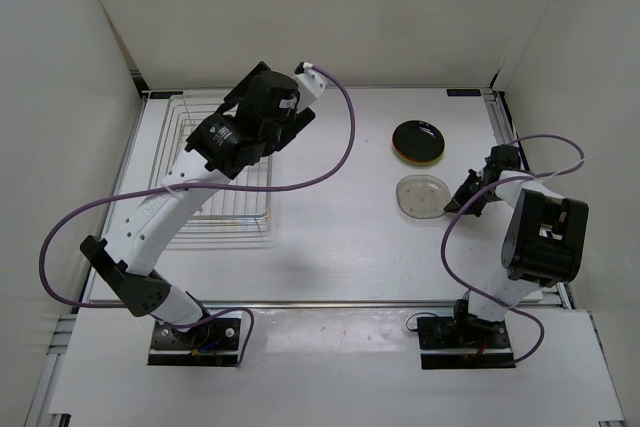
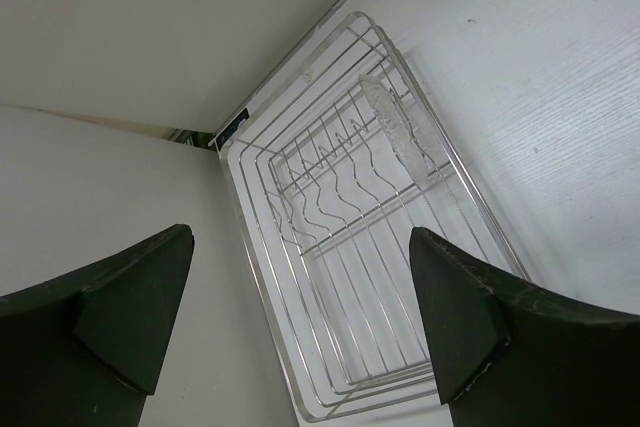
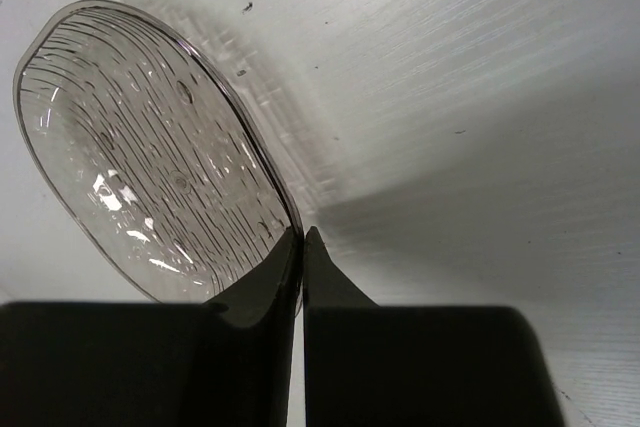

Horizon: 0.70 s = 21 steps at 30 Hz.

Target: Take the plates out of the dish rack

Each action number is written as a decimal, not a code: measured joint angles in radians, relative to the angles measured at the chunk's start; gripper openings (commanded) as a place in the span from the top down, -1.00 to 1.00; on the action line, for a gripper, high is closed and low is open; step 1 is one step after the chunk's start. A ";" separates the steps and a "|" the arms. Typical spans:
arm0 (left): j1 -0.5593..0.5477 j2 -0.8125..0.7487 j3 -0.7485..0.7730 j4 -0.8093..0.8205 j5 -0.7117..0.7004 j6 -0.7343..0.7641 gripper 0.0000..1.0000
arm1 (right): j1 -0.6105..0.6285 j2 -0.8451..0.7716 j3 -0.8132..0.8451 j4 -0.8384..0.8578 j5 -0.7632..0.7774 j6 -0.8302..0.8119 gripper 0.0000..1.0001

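Note:
The silver wire dish rack (image 1: 240, 209) stands at the left of the table, mostly hidden under my left arm. My left gripper (image 1: 300, 119) hangs over it, wide open and holding nothing. In the left wrist view the rack (image 2: 350, 277) lies between the open fingers (image 2: 455, 307), and a clear translucent piece (image 2: 395, 127) stands on edge among its wires. A glossy black plate (image 1: 419, 141) lies on the table at the right, with an orange edge showing under it. Just nearer lies the clear plate (image 1: 420, 195). My right gripper (image 1: 463, 197) is shut on the right rim of this clear plate (image 3: 150, 147).
White walls close in the table at the back and on both sides. A purple cable (image 1: 340, 147) loops from my left arm over the table's middle. The right arm's base (image 1: 468, 332) and the left arm's base (image 1: 195, 337) sit at the near edge.

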 measured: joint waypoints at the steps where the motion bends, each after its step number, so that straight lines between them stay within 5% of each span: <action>1: 0.001 0.000 0.000 -0.001 0.002 0.000 -1.00 | 0.000 0.000 0.000 0.000 -0.002 0.002 0.94; 12: 0.008 0.000 0.006 -0.009 0.008 -0.001 -1.00 | -0.007 0.040 0.011 -0.012 -0.011 0.011 0.57; 16: 0.018 0.000 0.006 -0.018 0.013 -0.003 -1.00 | -0.008 0.044 0.025 -0.029 -0.022 0.010 0.14; 21: 0.047 -0.006 0.004 -0.021 0.025 -0.005 -1.00 | -0.029 0.044 0.074 -0.098 -0.024 -0.026 -0.06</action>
